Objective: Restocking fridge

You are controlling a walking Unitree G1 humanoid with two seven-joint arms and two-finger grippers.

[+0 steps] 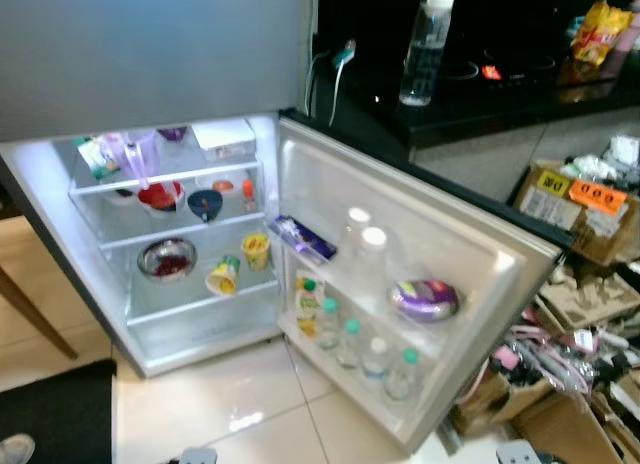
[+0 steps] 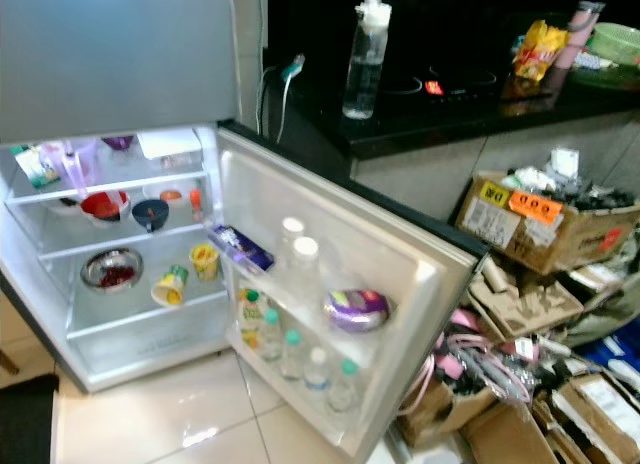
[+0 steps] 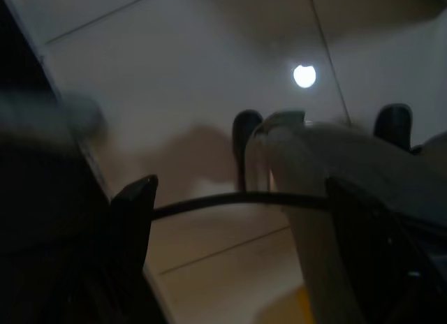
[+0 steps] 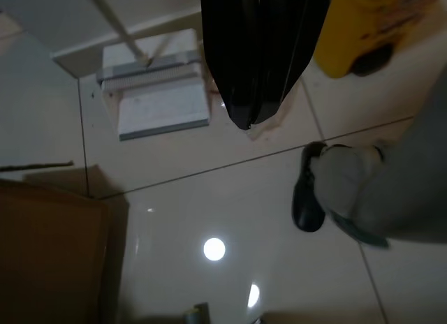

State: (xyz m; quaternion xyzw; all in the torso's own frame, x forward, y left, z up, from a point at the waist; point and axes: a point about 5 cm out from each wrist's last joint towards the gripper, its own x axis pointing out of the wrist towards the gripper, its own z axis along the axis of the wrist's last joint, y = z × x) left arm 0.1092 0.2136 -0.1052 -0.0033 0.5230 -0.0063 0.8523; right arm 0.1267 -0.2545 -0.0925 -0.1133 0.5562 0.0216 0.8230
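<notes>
The fridge (image 1: 190, 234) stands open before me, its door (image 1: 420, 284) swung toward cardboard boxes (image 2: 545, 219). My right gripper (image 4: 253, 121) hangs closed over tiles; my left gripper (image 3: 237, 198) is spread.

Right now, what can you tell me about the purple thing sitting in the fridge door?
The purple packet is a rounded, flattish oval with a shiny wrap that looks like foil or plastic, purple with a pale band across its top. It lies on its side in the upper shelf of the open fridge door, toward the door's outer edge, resting on the shelf floor. Two white-capped bottles stand in the same shelf nearer the hinge, apart from it. Any print on it is too blurred to read.
</notes>
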